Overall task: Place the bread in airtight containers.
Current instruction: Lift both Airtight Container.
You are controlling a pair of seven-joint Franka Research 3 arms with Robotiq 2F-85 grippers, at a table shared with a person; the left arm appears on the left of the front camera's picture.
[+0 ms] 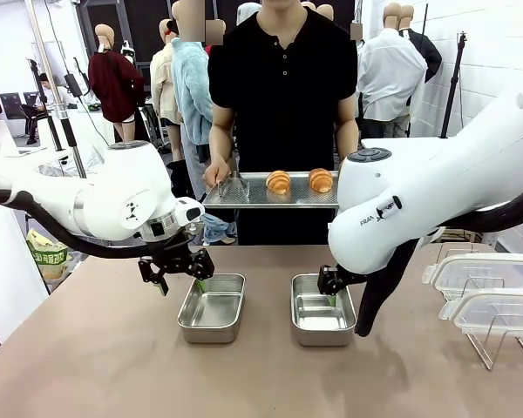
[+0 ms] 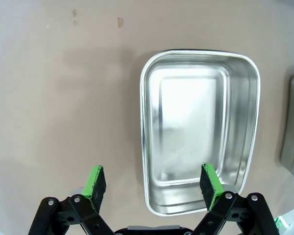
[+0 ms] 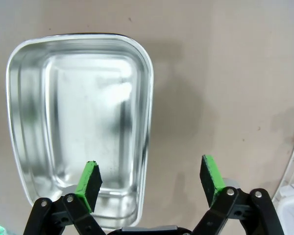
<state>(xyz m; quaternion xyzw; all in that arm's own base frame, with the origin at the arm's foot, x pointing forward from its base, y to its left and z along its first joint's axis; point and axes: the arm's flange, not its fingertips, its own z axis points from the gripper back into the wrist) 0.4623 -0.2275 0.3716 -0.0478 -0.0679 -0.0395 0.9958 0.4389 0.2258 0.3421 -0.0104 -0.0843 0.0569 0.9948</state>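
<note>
Left gripper (image 1: pixel 181 280) and right gripper (image 1: pixel 330 294) hover with fingers spread wide, holding nothing.
Each hangs over the near edge of its own empty shallow rectangular stainless-steel tin, left tin (image 1: pixel 212 313) and right tin (image 1: pixel 322 318). Two golden-brown ridged croissant rolls (image 1: pixel 278 181) (image 1: pixel 320 180) sit side by side on a flat steel tray (image 1: pixel 244 200) held by the person across the table.

Steel tray (image 1: pixel 298 195), wire rack (image 1: pixel 499 345), brown table (image 1: pixel 87 366)
</note>
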